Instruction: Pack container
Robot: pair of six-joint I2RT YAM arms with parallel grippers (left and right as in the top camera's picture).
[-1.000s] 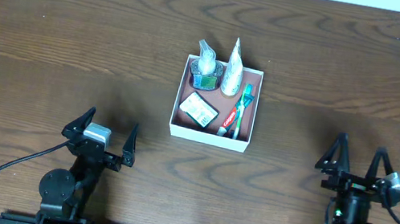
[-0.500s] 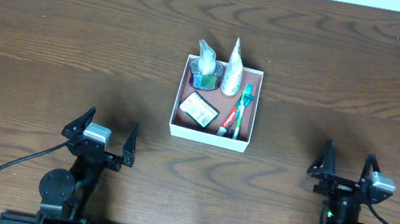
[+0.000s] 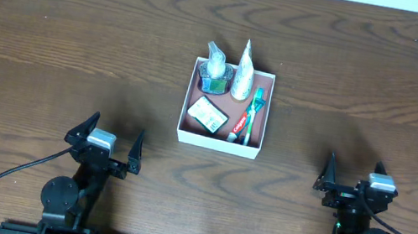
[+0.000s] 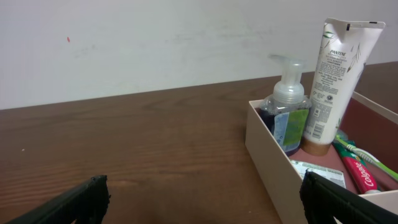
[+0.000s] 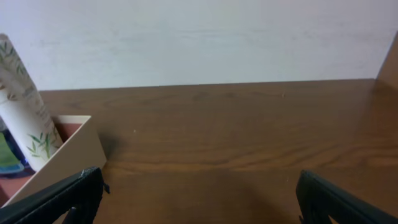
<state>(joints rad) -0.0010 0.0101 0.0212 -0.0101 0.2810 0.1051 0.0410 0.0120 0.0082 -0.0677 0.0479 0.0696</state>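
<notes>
- Dark brown wooden table [image 3: 52, 40] carries the square, white-walled, reddish-brown-lined container [image 3: 219, 142] at its centre, toiletries [image 3: 242, 76] inside;
- we see the left gripper [image 3: 115, 129] and right gripper [image 3: 353, 171] spread wide, empty, well apart from it.

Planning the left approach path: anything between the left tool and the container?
Nothing. The overhead view shows only bare table between the open left tool and the container. The left wrist view agrees.

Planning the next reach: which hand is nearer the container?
Left. The left hand sits off the container at its near-left corner; the right hand is farther out, off the near-right corner.
</notes>
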